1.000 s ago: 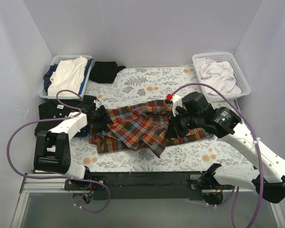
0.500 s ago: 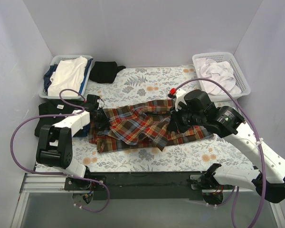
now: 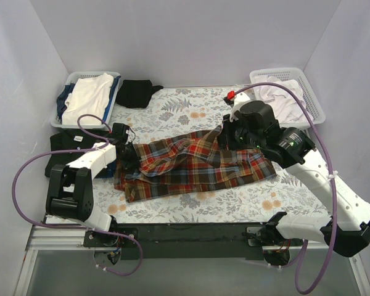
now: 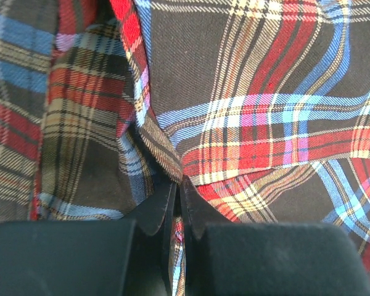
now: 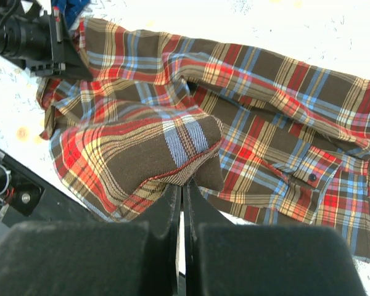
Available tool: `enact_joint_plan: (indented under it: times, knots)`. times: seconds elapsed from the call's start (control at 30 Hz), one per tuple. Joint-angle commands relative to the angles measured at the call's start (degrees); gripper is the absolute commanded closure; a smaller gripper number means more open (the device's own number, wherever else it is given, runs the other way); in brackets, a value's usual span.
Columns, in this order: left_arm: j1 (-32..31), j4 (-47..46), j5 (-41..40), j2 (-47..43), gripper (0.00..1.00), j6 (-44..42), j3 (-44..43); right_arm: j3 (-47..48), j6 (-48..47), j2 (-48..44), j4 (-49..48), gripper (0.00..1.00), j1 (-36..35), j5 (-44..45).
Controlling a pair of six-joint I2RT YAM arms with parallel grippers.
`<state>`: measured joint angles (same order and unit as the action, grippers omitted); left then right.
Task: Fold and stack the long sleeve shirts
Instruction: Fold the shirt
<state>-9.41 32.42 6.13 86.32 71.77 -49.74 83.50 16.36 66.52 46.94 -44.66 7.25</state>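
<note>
The red-orange plaid long sleeve shirt lies crumpled across the middle of the table. My left gripper sits low at its left edge, shut on a fold of plaid cloth that shows between the jaws. My right gripper is raised over the shirt's far right part, shut on a hemmed edge of the plaid, which hangs from it. A folded black shirt lies at the left edge, beside the left arm.
A basket with white and blue clothes stands at the back left. Another basket with white cloth stands at the back right. A black bundle lies at the back. The floral tablecloth covers the table.
The left gripper has shut on the shirt's left edge. The right arm rose and moved back with its hold, stretching the plaid out wider.
</note>
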Motion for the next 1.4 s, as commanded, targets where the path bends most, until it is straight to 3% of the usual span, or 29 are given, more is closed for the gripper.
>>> enact_joint_plan:
  times: [0.0,0.17,0.3,0.37,0.57,0.67,0.77,0.87,0.97,1.07,1.2,1.37]
  knots:
    - [-0.08,3.17,-4.63,-3.00,1.00,-1.81,-1.42,2.10,-0.01,-0.08,-5.36,0.99,0.98,1.28]
    - [-0.08,3.00,-3.68,-3.09,0.63,-1.72,-1.33,1.31,0.07,-0.08,-6.60,0.99,1.77,-0.82]
    - [-0.08,2.47,-3.23,-3.27,0.57,-0.67,-2.20,0.61,0.60,-0.34,-6.68,0.99,1.86,-1.44]
    - [-0.08,2.21,-3.06,-2.83,0.59,-0.58,-2.47,0.61,0.52,-0.60,-6.68,0.99,2.12,-1.01]
    - [-0.08,1.50,-1.91,-2.21,0.80,0.48,-3.88,0.34,0.78,-1.75,-6.60,0.99,3.00,0.75]
    - [-0.17,1.59,-1.56,-1.86,0.85,0.48,-4.14,0.17,0.60,-1.83,-6.51,0.99,3.36,0.75]
    - [-0.08,1.33,-1.39,-1.34,1.00,0.48,-3.79,0.17,0.60,-2.01,-6.60,0.99,3.88,0.67]
    - [-0.08,1.68,-1.30,-0.81,1.00,0.39,-3.70,0.60,0.60,-1.92,-6.60,0.99,4.41,1.02]
    - [-0.08,4.48,-1.82,-3.09,1.00,-2.24,-2.74,2.98,3.76,-0.44,-5.63,0.99,8.44,6.45]
    - [-0.08,5.98,-2.00,-4.06,1.00,-3.91,-1.60,3.07,7.27,1.41,-5.45,0.99,13.09,6.47]
    - [-0.17,7.12,-2.18,-4.32,1.00,-5.15,-0.89,3.68,10.79,5.10,-5.28,0.99,18.46,1.64]
    - [-0.08,7.30,-2.61,-2.75,1.00,-6.29,-2.82,6.31,9.05,13.08,-3.62,0.99,20.06,-6.79]
